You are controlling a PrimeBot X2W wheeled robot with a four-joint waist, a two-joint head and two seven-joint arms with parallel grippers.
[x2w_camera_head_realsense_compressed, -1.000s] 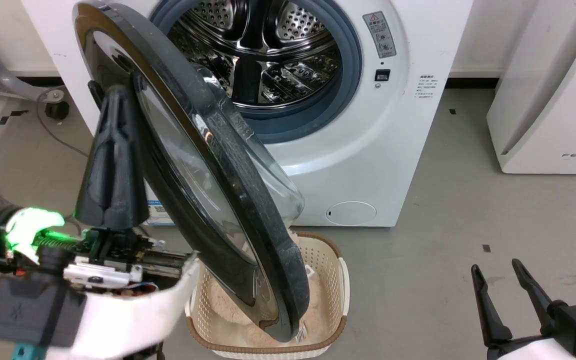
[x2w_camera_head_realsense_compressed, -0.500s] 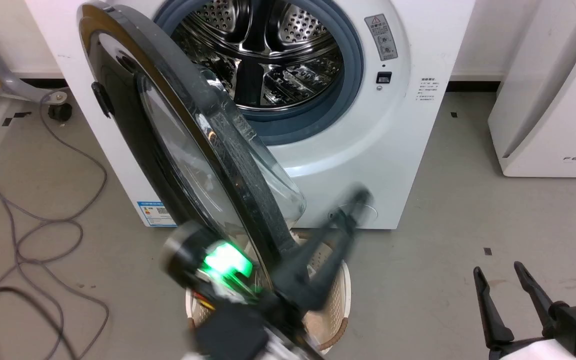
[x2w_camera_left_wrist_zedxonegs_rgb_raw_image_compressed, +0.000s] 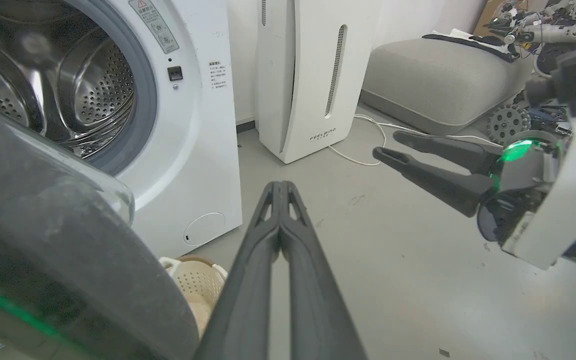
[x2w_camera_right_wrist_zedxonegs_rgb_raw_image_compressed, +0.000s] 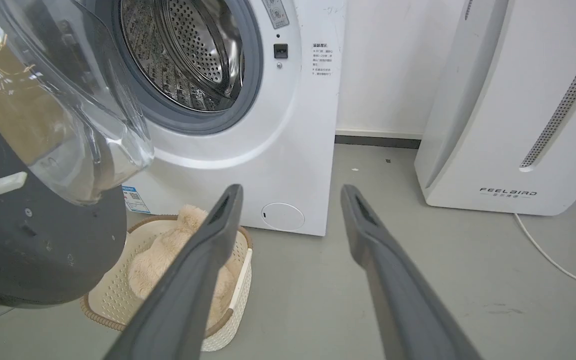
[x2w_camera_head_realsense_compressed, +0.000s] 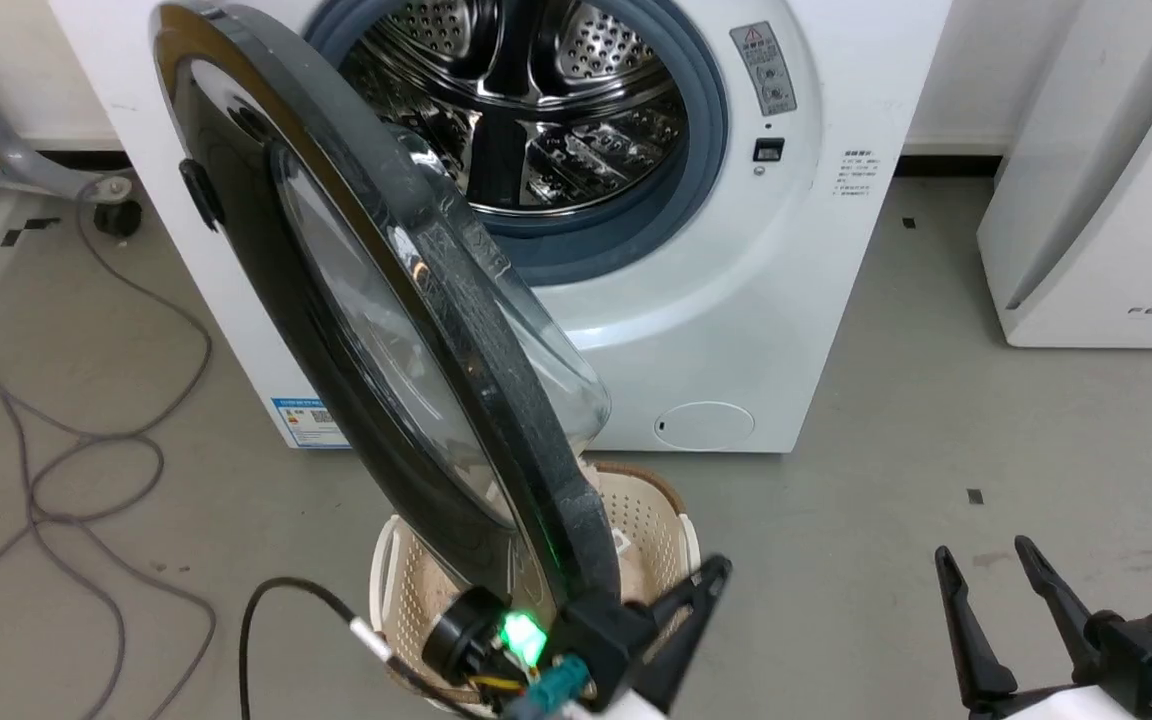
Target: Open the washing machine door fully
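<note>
One change since a second ago — left hand [x2w_camera_head_realsense_compressed: 716,573], fingers pressed together, is dropping from the outer face of the washing machine door [x2w_camera_head_realsense_compressed: 366,320] to its lower edge above the basket [x2w_camera_head_realsense_compressed: 674,530]. Door is standing half-swung off the washing machine [x2w_camera_head_realsense_compressed: 736,300], edge-on, running upper-left to lower-right, bowl [x2w_camera_head_realsense_compressed: 556,370] bulging toward the drum [x2w_camera_head_realsense_compressed: 536,120]. Right hand [x2w_camera_head_realsense_compressed: 981,552] is hovering — fingers apart.
</note>
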